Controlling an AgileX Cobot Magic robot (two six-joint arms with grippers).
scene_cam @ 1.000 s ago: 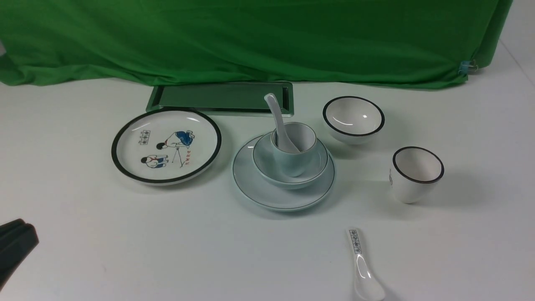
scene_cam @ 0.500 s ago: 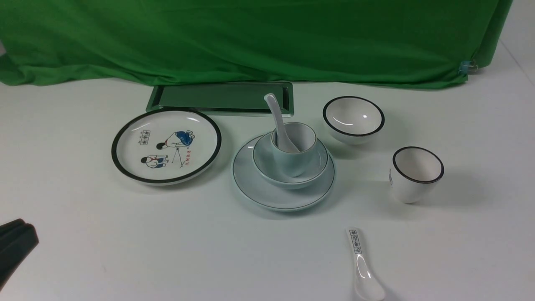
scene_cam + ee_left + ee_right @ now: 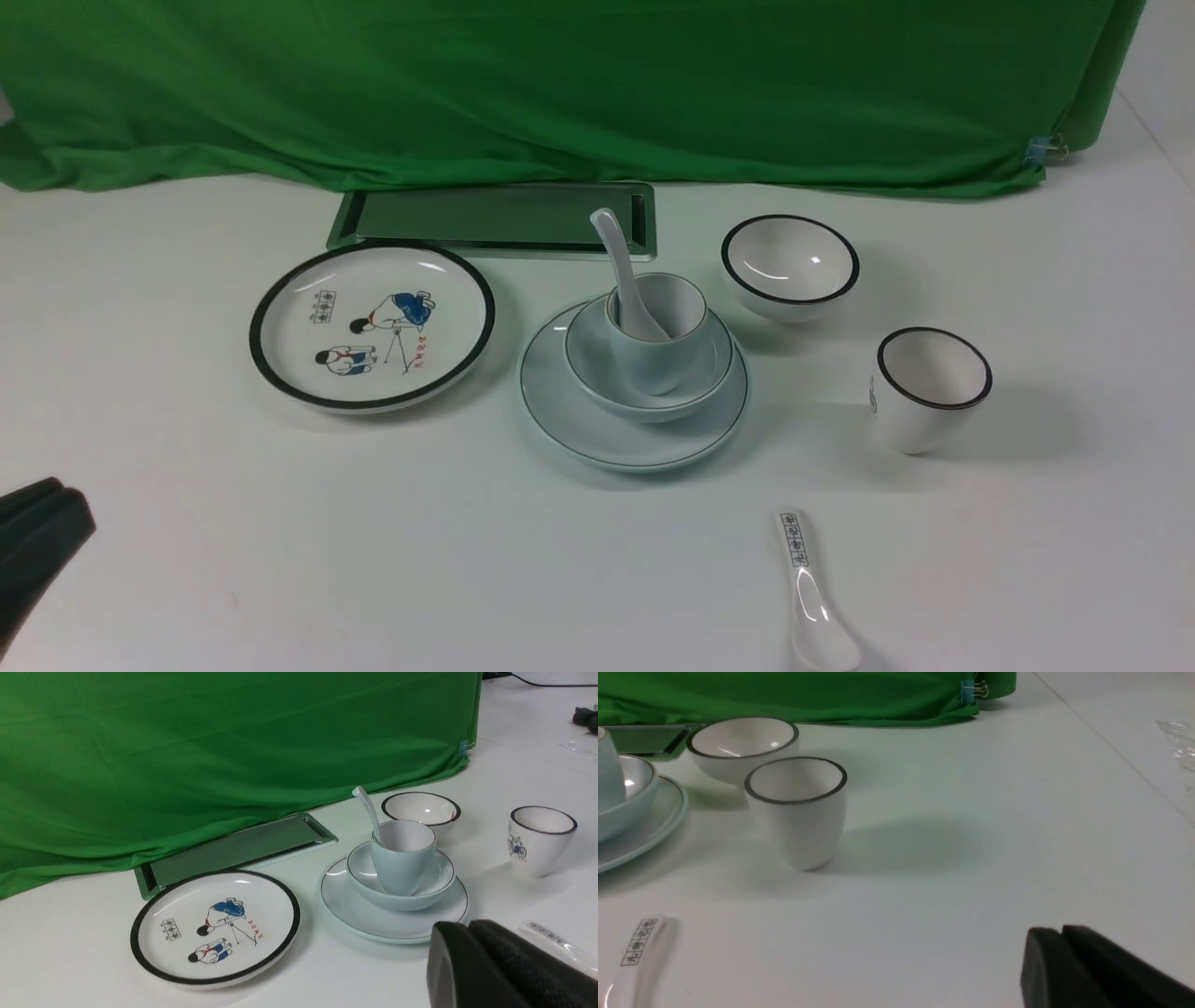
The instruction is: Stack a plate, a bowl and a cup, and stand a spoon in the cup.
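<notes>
The pale blue-green plate lies at the table's middle. The bowl sits on it, the cup stands in the bowl, and the plain white spoon stands in the cup, handle leaning back-left. The stack also shows in the left wrist view: plate, bowl, cup, spoon. My left gripper is shut and empty at the near left edge, far from the stack; it also shows in its wrist view. My right gripper is shut and empty, out of the front view.
A cartoon plate with a black rim lies left of the stack. A black-rimmed white bowl and cup stand to the right. A printed spoon lies near the front. A metal tray sits before the green cloth.
The left gripper has shifted very slightly at the near left edge. Nothing else has moved.
</notes>
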